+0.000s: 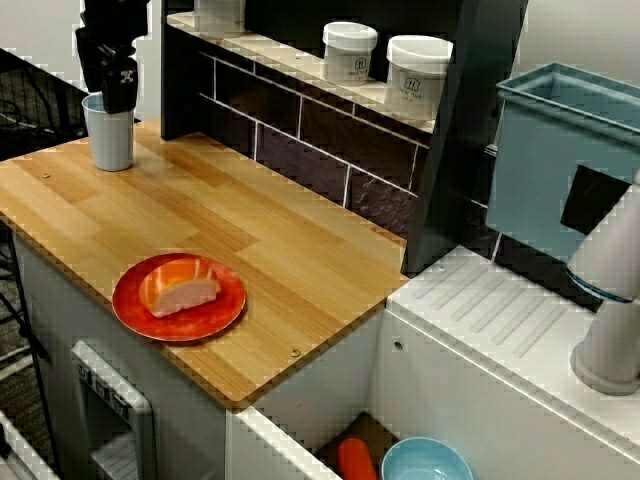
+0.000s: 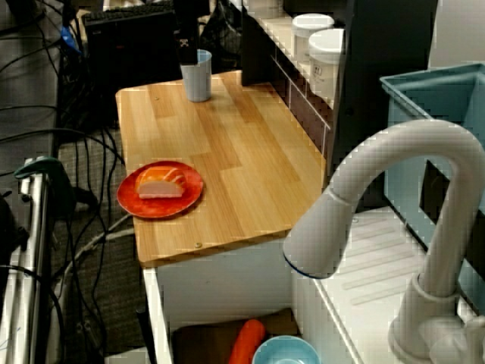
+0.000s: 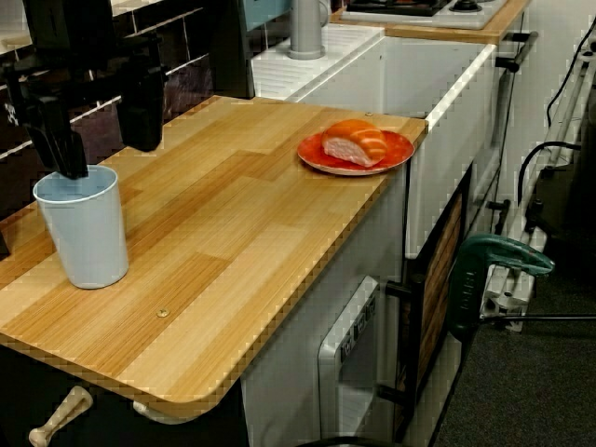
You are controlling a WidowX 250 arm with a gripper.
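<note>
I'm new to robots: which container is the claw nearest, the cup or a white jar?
The light blue cup: one finger of the gripper dips inside its rim. Both white jars stand away on the shelf.

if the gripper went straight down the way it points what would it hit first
Most likely the pale blue cup: the open gripper points down, one fingertip at its mouth, the other outside it above the wooden counter.
</note>
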